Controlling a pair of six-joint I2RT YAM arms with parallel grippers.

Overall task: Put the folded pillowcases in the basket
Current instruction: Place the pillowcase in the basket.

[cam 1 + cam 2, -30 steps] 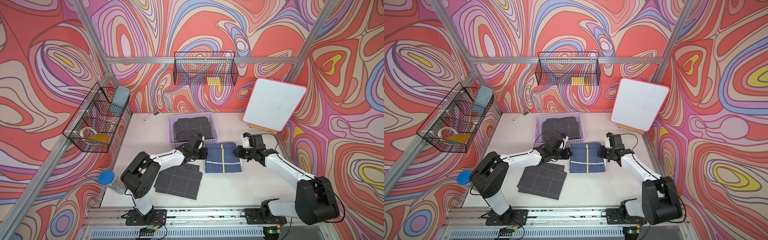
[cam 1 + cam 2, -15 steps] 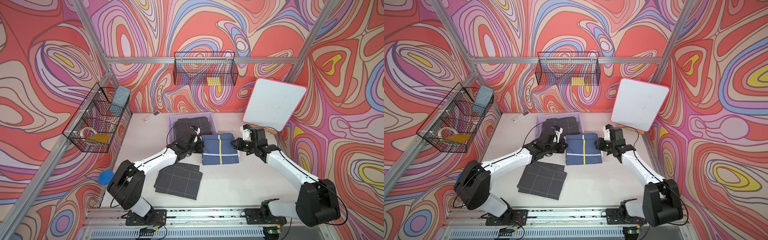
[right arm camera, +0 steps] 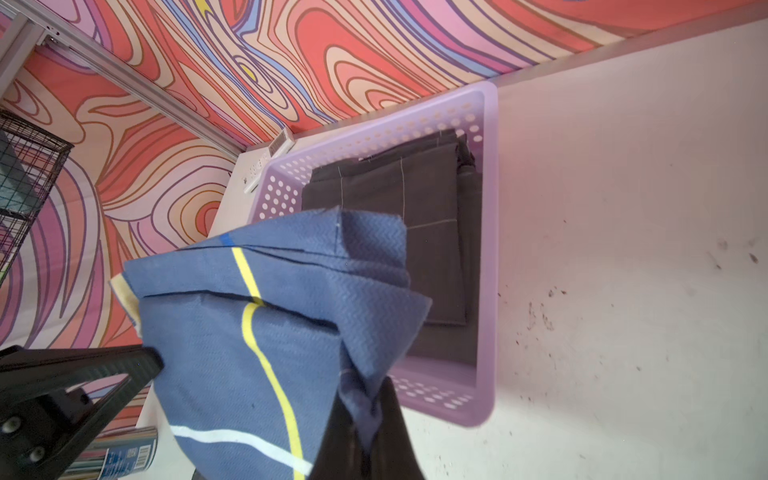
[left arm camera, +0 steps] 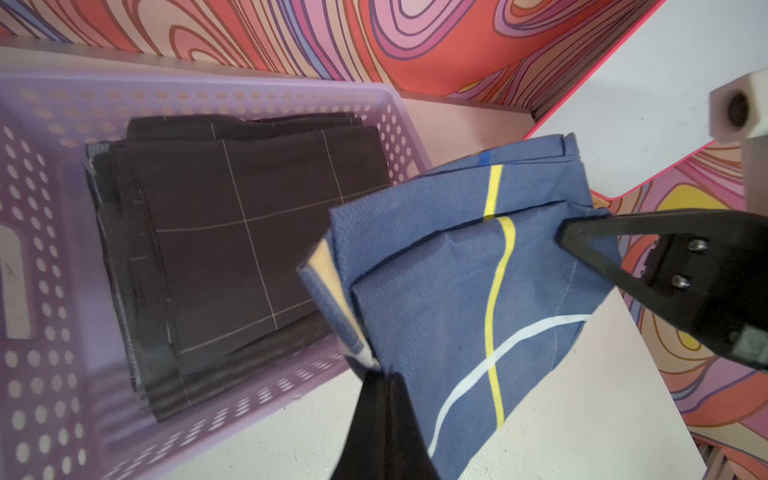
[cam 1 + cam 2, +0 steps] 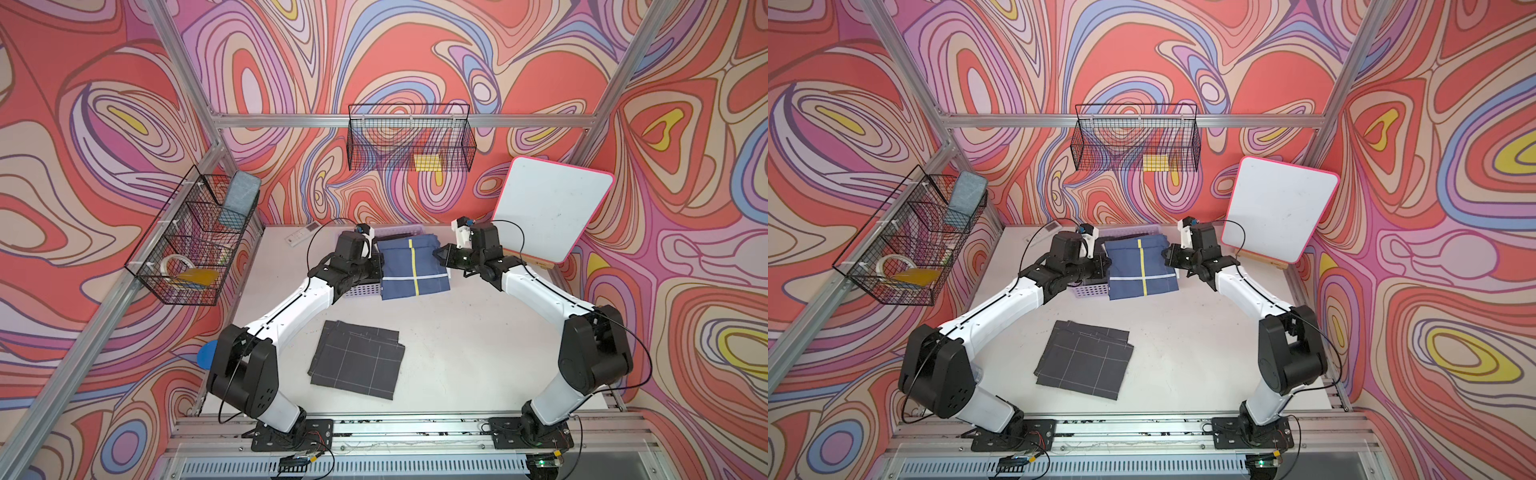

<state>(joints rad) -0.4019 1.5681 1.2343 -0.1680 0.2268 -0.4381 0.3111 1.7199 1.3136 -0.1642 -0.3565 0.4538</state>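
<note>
Pillowcase point(image 5: 415, 270) is airborne, the blue one with the yellow stripe, so let's take it from the big stuff down. White table point(image 5: 478, 353) carries everything, and both arms stretch far toward the back wall, one from each side, because that's where the target sits. Lilac basket point(image 4: 216, 89) is back there by the wall, and it has company inside: a dark grid-lined folded cloth point(image 4: 237, 232) lies flat on its floor, so the blue one has to land on top. A second dark folded cloth point(image 5: 357, 359) lies on the table near the front, well apart from the action. Now the blue fold itself: it's strung between the two arms and raised above the basket's rim. It hangs over the near right part and spills past the front wall in both top views, so it's not inside yet, I'd say. The two-sided hold makes sense, since pinching opposite edges keeps the layers stacked, though the middle sags a little. Left gripper point(image 4: 376, 374) is clamped tight on one edge, right gripper point(image 3: 368, 399) clenched on the opposite one. My read: carry it a touch further back and left, lower, then let go.
</note>
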